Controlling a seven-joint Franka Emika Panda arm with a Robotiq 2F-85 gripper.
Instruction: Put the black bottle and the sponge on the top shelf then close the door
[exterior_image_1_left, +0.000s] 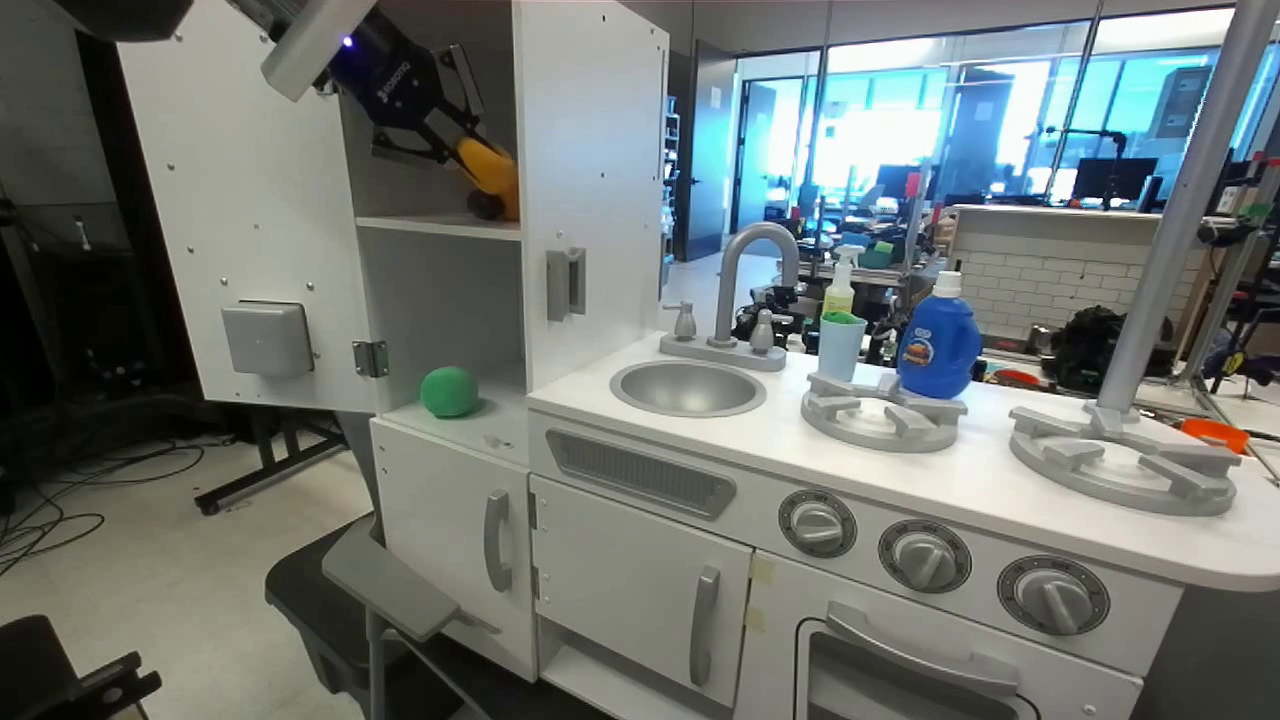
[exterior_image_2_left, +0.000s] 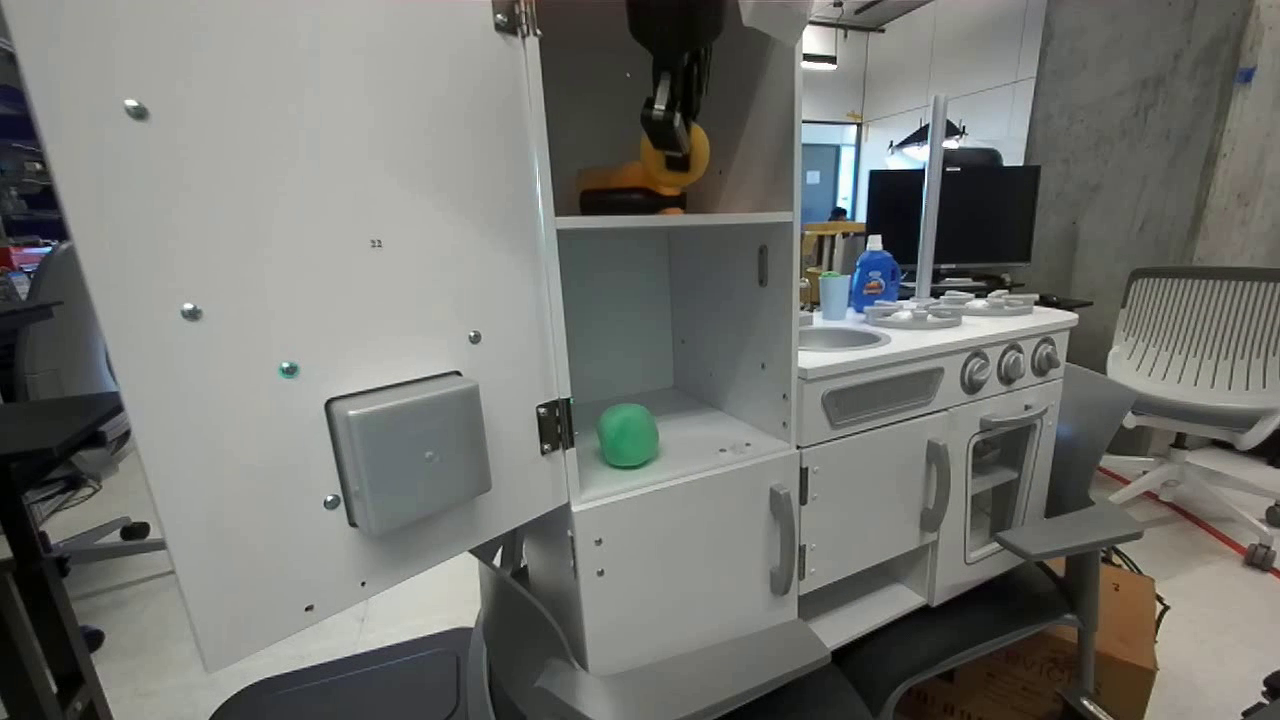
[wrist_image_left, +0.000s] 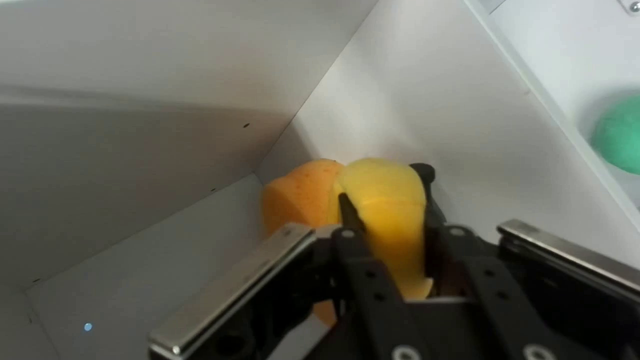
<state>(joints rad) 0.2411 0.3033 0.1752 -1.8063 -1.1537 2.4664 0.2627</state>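
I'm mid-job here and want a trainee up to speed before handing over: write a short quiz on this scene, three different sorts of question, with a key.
1. Fill in the blank: the hand is gripping the ____.

2. Multiple choice: relative to the top shelf, the green ball is
A) on it
B) below it
C) above it

3. Short answer: is the task's final step done, and what shows it?

Key
1. Ball, the yellow piece.
2. B.
3. No: the door stands open in both exterior views.
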